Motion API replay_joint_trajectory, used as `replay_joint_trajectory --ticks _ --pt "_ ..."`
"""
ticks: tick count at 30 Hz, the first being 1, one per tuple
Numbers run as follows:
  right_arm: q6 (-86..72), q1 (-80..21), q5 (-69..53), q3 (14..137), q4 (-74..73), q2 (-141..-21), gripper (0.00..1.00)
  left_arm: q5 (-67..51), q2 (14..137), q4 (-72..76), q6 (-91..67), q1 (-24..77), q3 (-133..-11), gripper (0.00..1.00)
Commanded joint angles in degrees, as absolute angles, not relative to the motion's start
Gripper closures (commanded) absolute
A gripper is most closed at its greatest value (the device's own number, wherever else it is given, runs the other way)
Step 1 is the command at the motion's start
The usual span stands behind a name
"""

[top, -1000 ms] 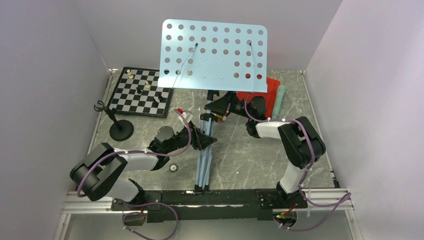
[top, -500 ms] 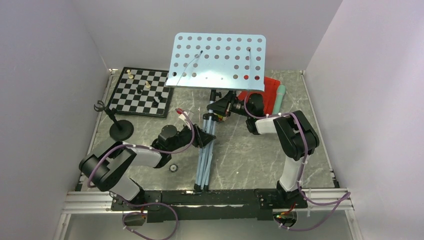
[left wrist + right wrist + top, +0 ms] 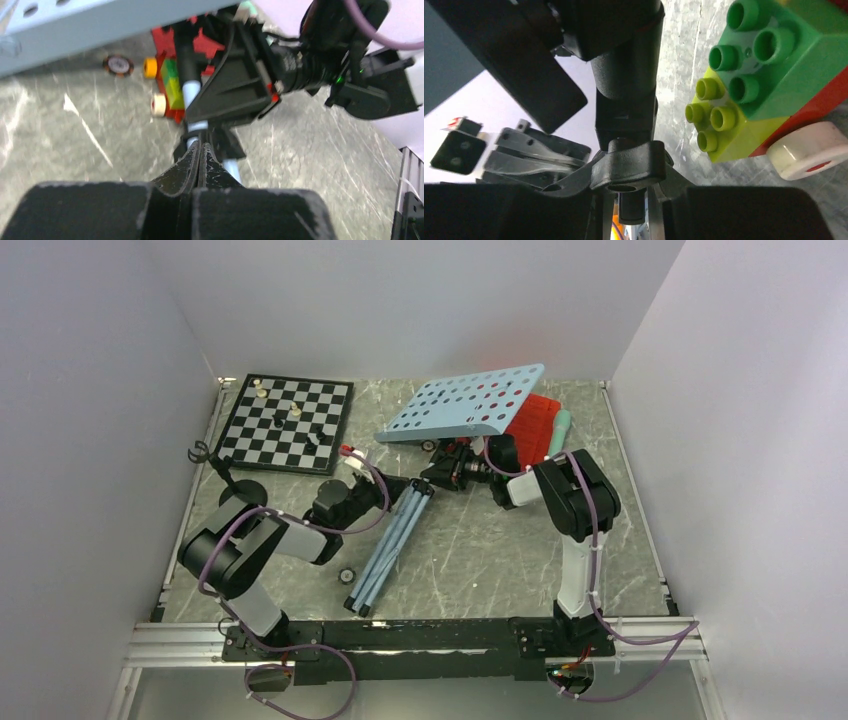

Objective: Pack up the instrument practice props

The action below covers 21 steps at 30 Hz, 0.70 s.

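The light blue perforated music stand [image 3: 465,403] lies tipped over, its plate leaning on the red sheet-music pages [image 3: 538,418] and its folded tripod legs [image 3: 385,545] flat on the table. My right gripper [image 3: 447,472] is shut on the stand's black clamp knob [image 3: 629,165], its jaws on either side of it. My left gripper [image 3: 199,145] is shut on nothing, its tips just short of the stand's pole [image 3: 190,92]. The mint-green microphone [image 3: 560,430] lies beside the red pages. The black mic stand [image 3: 215,465] rises behind my left arm, its base partly hidden.
A chessboard [image 3: 285,422] with several pieces lies at the back left. A multicoloured block toy [image 3: 170,85] [image 3: 769,70] sits beside the clamp. A small round disc [image 3: 347,576] lies near the tripod feet, another [image 3: 118,64] under the plate. Walls close in on three sides.
The music stand went from tilted over to lower still, its plate dropping to the back right. My left gripper let go of the tripod legs and shut. My right gripper kept its hold and sank.
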<state>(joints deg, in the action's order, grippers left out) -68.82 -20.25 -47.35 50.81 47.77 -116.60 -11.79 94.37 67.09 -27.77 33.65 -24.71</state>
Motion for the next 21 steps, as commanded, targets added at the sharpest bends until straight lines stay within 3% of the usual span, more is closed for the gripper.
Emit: replay_joint_trajectory --ticks 1,6,7,9,10,12,17,21 --pt "-69.75 -21.88 -54.84 53.5 57.72 -114.96 1.0 -11.47 94.19 74.82 -23.84 34.32 -27.64 1.0" --pt "-68.51 -21.21 -54.59 53.35 56.05 -115.58 1.0 -10.9 94.37 74.74 -24.18 34.31 -27.24 1.0" --pt "-67.98 -20.78 -54.66 53.12 55.51 -115.51 1.0 -11.48 94.07 74.04 -24.43 34.09 -27.17 0.93" --pt "-66.83 -19.55 -54.67 52.1 54.27 -115.05 1.0 -13.0 92.67 69.5 -25.44 33.04 -27.67 0.59" --pt "-66.27 -18.85 -54.78 51.44 53.79 -114.71 1.0 -13.72 91.69 65.59 -25.82 32.6 -28.25 0.48" --pt "-64.45 -17.72 -55.05 50.36 51.81 -113.8 1.0 -14.32 89.54 57.03 -25.99 31.99 -29.46 0.31" --pt "-59.57 -16.73 -55.08 49.12 46.42 -112.95 1.0 -16.1 86.02 50.22 -25.45 32.07 -28.19 0.01" --pt "-59.52 -16.43 -55.66 48.89 46.71 -114.38 1.0 -20.84 88.08 47.34 -24.57 32.57 -30.11 0.01"
